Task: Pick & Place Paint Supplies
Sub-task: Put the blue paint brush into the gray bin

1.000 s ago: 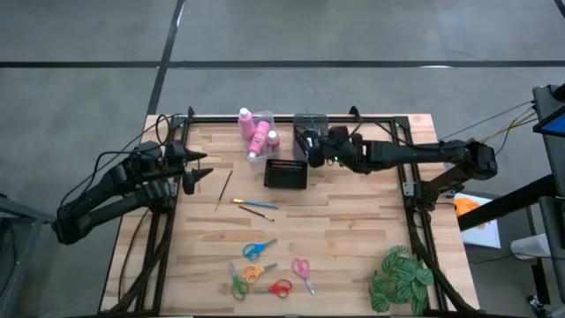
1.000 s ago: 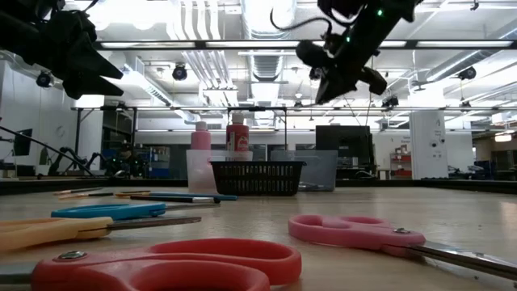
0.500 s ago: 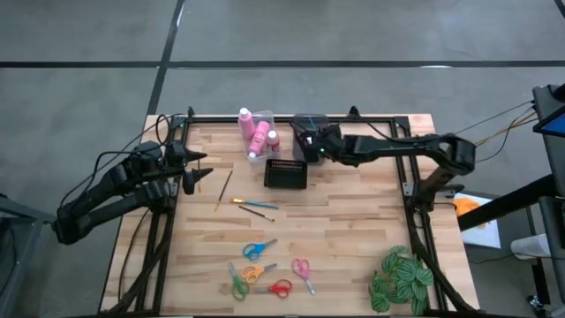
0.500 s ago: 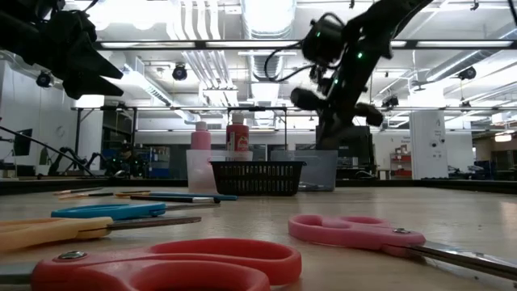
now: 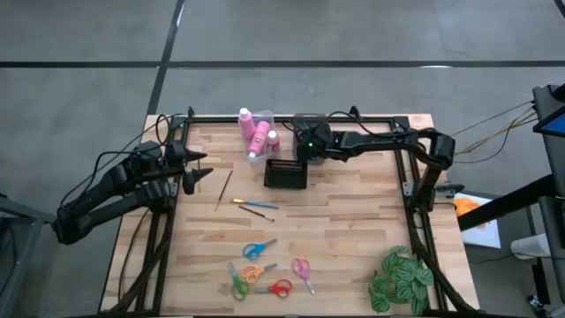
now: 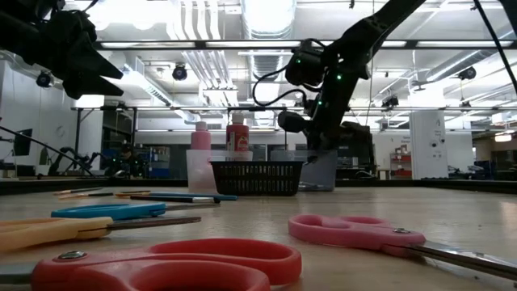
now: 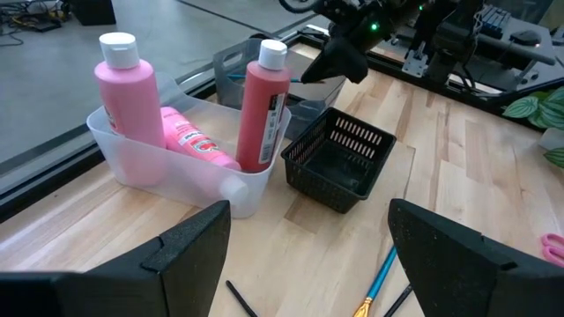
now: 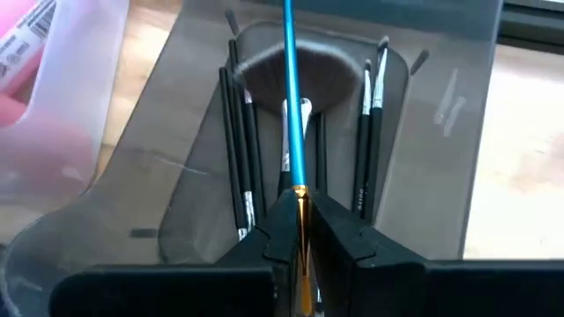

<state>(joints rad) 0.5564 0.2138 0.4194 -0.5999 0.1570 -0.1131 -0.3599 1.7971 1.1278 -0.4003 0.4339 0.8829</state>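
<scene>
My right gripper pinched the light, stiff, slippery blue paintbrush at its ferrule, over the smoky bin.

Even, soft light falls on the pale wooden counter from above, with shadows faint. At counter level, bright ceiling strip lights glare white and leave the arms as dark silhouettes. The near red plastic scissors blur badly. In the right wrist view, the translucent pink bottle smears out of focus.
</scene>
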